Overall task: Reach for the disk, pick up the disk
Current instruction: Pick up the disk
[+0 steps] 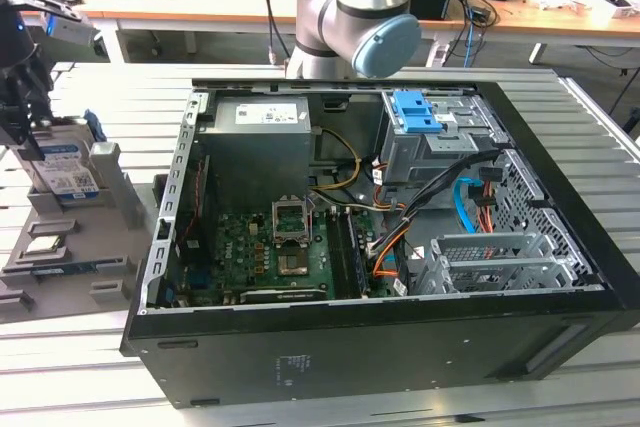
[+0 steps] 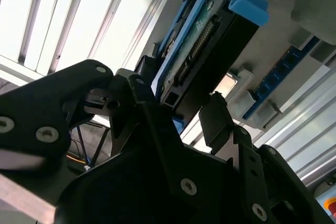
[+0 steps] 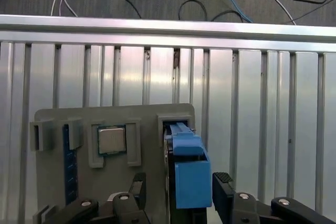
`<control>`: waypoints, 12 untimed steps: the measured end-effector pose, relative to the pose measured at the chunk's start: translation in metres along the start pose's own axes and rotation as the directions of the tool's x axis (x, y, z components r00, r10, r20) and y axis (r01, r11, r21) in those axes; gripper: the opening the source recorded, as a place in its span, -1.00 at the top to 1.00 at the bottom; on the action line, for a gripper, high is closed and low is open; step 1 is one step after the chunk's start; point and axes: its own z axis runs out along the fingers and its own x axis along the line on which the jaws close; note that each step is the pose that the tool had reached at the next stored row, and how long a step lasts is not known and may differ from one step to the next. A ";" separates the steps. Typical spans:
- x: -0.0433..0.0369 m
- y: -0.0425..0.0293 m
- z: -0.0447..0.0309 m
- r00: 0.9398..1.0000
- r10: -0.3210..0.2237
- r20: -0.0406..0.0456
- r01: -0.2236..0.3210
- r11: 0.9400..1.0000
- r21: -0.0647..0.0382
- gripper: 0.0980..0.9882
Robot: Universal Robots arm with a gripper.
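Looking across the exterior view, found the pincer (image 1: pixel 25 117) at that view's left edge, hung low over a grey holder (image 1: pixel 105 212) on the slatted metal counter (image 1: pixel 60 367), well apart from the open computer case (image 1: pixel 400 347) at the middle of the scene. Saw the disk (image 1: pixel 66 175) standing on edge in a slot of that holder, label face turned toward the exterior camera, blue-and-white label plain on the silver-grey metal, blue rail along the edge nearer the case. Found the pincer released, not clenched: in the first wrist view, noted black fingers (image 3: pixel 223 182) spread to either side of the upright disk, straddling its upper end, with a clear gap on the side nearer the chip (image 3: pixel 111 140) and the other finger just beside the blue rail; could not settle touching or merely close there. Saw the same in the second wrist view, the connector end of the disk reaching in between the two black fingers. Noted the small square silver chip lying flat in a framed pocket of the holder, just beside the disk's slot, and a narrow blue strip (image 3: pixel 66 166) seated in another slot beyond it, farther from the disk. Made out the arm (image 1: pixel 350 17) with its pale blue joint cap behind the case's far wall, a blue latch piece (image 1: pixel 415 112) inside the case toward its far right, and a wooden desk (image 1: pixel 170 2) with cables farther back.
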 end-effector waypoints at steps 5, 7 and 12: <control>0.0000 -0.0001 0.0040 1.000 -0.004 0.000 0.004 1.000 0.000 -0.16; 0.0000 -0.0002 0.0040 1.000 -0.004 0.001 0.004 1.000 0.000 0.01; 0.0000 -0.0001 0.0040 1.000 -0.004 0.002 0.004 1.000 0.000 0.40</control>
